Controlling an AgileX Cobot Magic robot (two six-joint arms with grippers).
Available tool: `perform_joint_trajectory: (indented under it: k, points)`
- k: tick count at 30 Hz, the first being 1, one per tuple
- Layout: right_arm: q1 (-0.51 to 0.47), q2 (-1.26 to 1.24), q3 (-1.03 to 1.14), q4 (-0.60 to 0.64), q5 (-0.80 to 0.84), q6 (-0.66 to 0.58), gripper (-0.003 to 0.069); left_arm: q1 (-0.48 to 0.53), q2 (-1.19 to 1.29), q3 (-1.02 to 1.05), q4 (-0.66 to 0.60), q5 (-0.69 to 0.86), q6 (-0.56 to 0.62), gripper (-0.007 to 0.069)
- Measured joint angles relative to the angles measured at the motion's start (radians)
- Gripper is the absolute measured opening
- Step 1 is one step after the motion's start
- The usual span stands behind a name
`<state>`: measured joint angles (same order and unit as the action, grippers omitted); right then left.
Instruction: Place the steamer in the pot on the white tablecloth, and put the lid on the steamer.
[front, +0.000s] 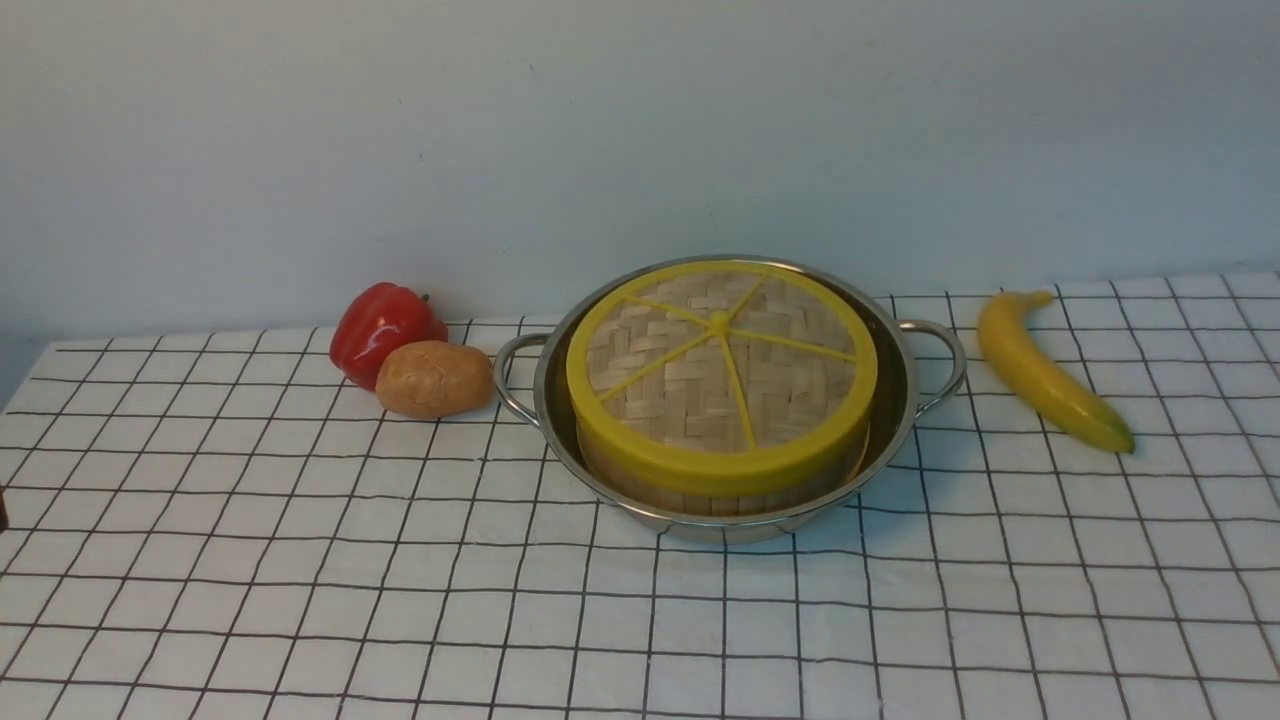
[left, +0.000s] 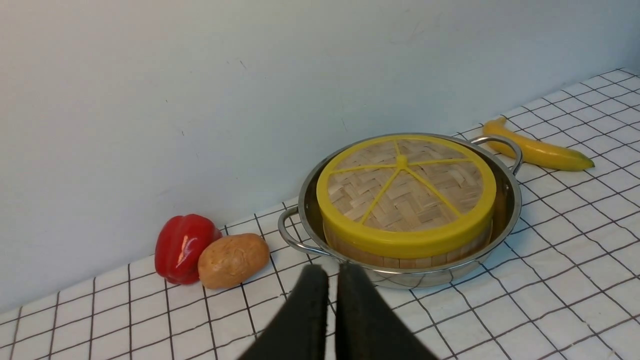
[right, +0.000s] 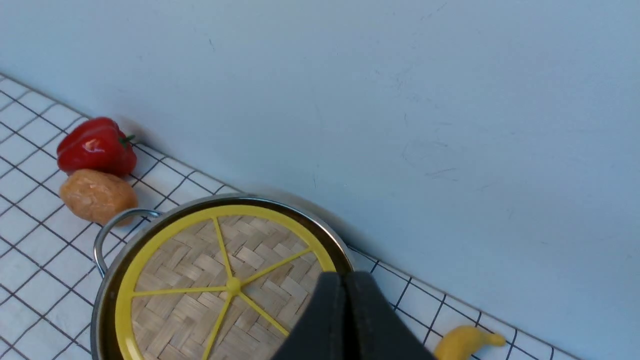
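The shiny steel pot (front: 905, 385) stands on the white gridded tablecloth (front: 300, 600) near the back wall. The steamer (front: 720, 495) sits inside it; only its bamboo wall shows, its contents are hidden. The woven lid (front: 720, 375) with yellow rim and spokes lies flat on the steamer. The pot (left: 510, 200), steamer (left: 400, 257) and lid (left: 407, 192) also show in the left wrist view. My left gripper (left: 332, 272) is shut and empty, short of the pot's near rim. My right gripper (right: 345, 280) is shut and empty, high up, short of the lid (right: 200, 285) and the pot's rim (right: 225, 199). Neither gripper shows in the front view.
A red bell pepper (front: 383, 330) and a brown potato (front: 433, 379) lie close to the pot's left handle (front: 510, 375). A yellow banana (front: 1050, 372) lies to the right of the right handle. The pale wall stands right behind the pot.
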<state>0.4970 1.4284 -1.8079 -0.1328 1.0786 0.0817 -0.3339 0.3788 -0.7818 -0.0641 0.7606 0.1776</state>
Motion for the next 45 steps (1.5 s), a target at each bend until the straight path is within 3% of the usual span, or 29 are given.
perform_joint_trajectory:
  k: [8,12,18,24,30,45]
  points:
    - [0.0,-0.377,0.593,-0.001,-0.293,0.088,-0.0013,0.0,0.0,0.0,0.023,0.0,0.0,0.0022]
    - [0.0,-0.603,0.975,0.0,-0.543,0.122,-0.0013,0.0,0.001,0.0,0.042,0.0,0.0,0.0022]
    - [0.0,-0.822,1.291,0.0,-0.834,0.169,-0.0012,0.0,0.014,0.058,0.064,-0.031,0.0,0.0022]
    - [0.0,-0.878,1.354,0.0,-0.917,0.187,-0.0008,0.0,0.024,0.194,0.07,-0.113,0.002,0.0022]
    - [0.0,-0.879,1.357,0.0,-0.93,0.192,-0.0004,0.0,0.024,0.2,0.071,-0.216,0.002,0.0033]
    - [0.0,-0.879,1.357,0.0,-0.93,0.196,0.0019,0.0,0.024,0.2,0.072,-0.233,0.002,0.0054]
